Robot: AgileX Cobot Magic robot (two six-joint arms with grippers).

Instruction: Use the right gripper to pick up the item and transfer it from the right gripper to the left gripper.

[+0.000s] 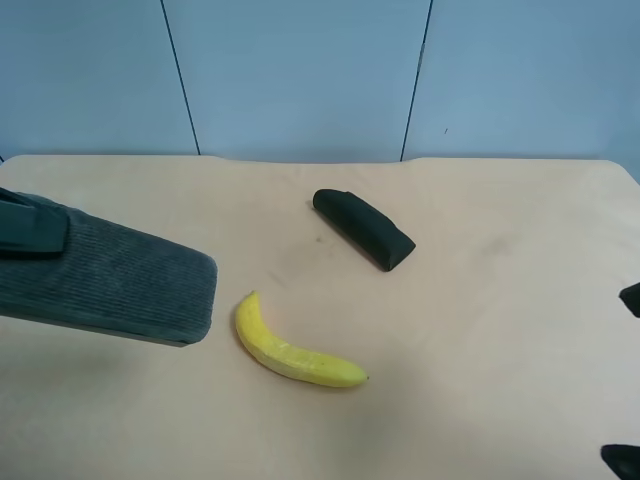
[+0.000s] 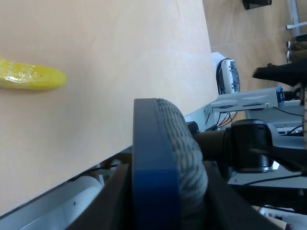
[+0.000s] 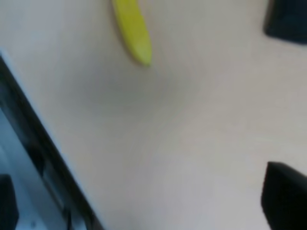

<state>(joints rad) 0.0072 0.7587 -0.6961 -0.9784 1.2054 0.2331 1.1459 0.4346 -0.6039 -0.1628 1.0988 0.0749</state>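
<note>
The item, a block eraser with a dark grey ribbed top (image 1: 110,285) on a blue base (image 2: 156,163), is held in the air by my left gripper (image 2: 163,206), whose jaws are shut on its sides. In the exterior high view it looms large at the left, with the left gripper (image 1: 30,225) at its end. My right gripper (image 3: 285,110) is open and empty, with only its black fingertips (image 3: 287,200) showing over bare table. In the exterior high view its tips (image 1: 630,298) peek in at the right edge.
A yellow banana (image 1: 295,350) lies mid-table, also in the right wrist view (image 3: 132,28) and the left wrist view (image 2: 31,79). A black wedge-shaped case (image 1: 365,230) lies behind it. The table edge (image 3: 43,158) runs close to the right gripper.
</note>
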